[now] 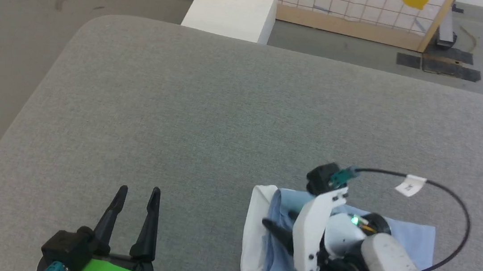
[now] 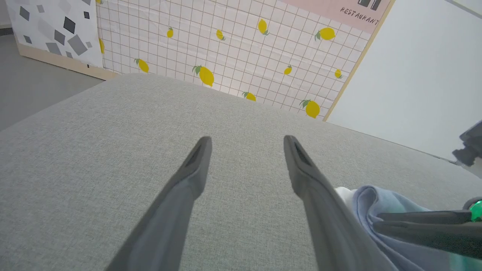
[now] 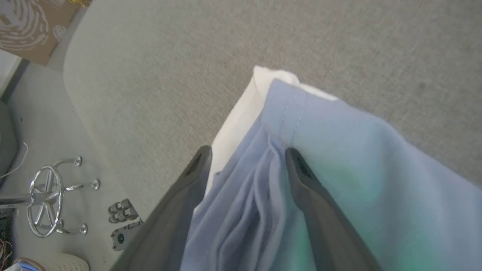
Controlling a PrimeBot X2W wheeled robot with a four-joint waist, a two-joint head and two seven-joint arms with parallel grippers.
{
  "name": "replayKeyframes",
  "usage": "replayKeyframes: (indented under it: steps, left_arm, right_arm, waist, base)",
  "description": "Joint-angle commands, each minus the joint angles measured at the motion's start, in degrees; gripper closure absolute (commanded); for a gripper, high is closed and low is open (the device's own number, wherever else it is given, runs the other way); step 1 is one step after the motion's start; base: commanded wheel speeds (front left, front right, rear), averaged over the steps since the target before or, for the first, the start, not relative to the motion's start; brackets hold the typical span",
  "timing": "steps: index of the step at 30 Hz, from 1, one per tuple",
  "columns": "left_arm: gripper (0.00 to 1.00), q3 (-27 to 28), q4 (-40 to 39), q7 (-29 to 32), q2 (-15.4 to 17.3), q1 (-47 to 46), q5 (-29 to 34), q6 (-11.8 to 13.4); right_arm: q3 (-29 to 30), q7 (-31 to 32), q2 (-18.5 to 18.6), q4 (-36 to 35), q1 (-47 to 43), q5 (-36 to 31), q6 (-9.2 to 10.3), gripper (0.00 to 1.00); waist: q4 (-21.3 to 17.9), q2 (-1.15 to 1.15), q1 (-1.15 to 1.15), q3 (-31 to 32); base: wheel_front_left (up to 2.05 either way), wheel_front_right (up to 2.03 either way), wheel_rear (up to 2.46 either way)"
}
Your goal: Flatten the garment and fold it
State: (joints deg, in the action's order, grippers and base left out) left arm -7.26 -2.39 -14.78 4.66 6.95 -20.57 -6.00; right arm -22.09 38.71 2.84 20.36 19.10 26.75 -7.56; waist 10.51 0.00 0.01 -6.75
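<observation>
The light blue garment [image 1: 414, 239] lies as a folded bundle near the table's front right, its white sleeve panel [image 1: 253, 237] at the left end. My right gripper [image 1: 277, 218] hovers low over it, pointing left, and stands open. In the right wrist view my right gripper [image 3: 246, 150] straddles loose blue folds of the garment [image 3: 357, 150] without pinching them. My left gripper [image 1: 139, 189] is open over bare table at the front left, well apart from the cloth. The left wrist view has my left gripper [image 2: 246, 138] with the garment [image 2: 369, 199] at its right.
The grey fabric-covered table [image 1: 226, 107] has a rounded far-left corner. A white box [image 1: 232, 6] stands on the floor behind it, before a lemon-print wall panel [image 2: 233, 49]. A black cable with a white tag [image 1: 410, 185] loops above my right wrist. A chrome stand [image 3: 45, 195] sits on the floor.
</observation>
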Motion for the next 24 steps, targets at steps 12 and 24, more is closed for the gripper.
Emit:
replayKeyframes:
  steps: [12, 24]
  left_arm:
    - [0.00, 0.70, -1.16, -0.22, 0.36, 0.09, 0.55, -0.26]
    - [0.00, -0.15, -1.07, -0.09, 1.23, -1.19, 0.45, -0.36]
  right_arm:
    - [23.08, -11.65, 3.28, -22.47, -11.27, -8.89, 0.08, 0.00]
    - [33.20, -2.14, 0.20, -28.87, -27.23, -6.66, 0.08, 0.00]
  waist:
    - [-5.14, 0.00, -0.01, -0.18]
    - [-6.72, 0.00, -0.01, -2.12]
  base:
    - [0.00, 0.00, 0.00]
    - [0.00, 0.00, 0.00]
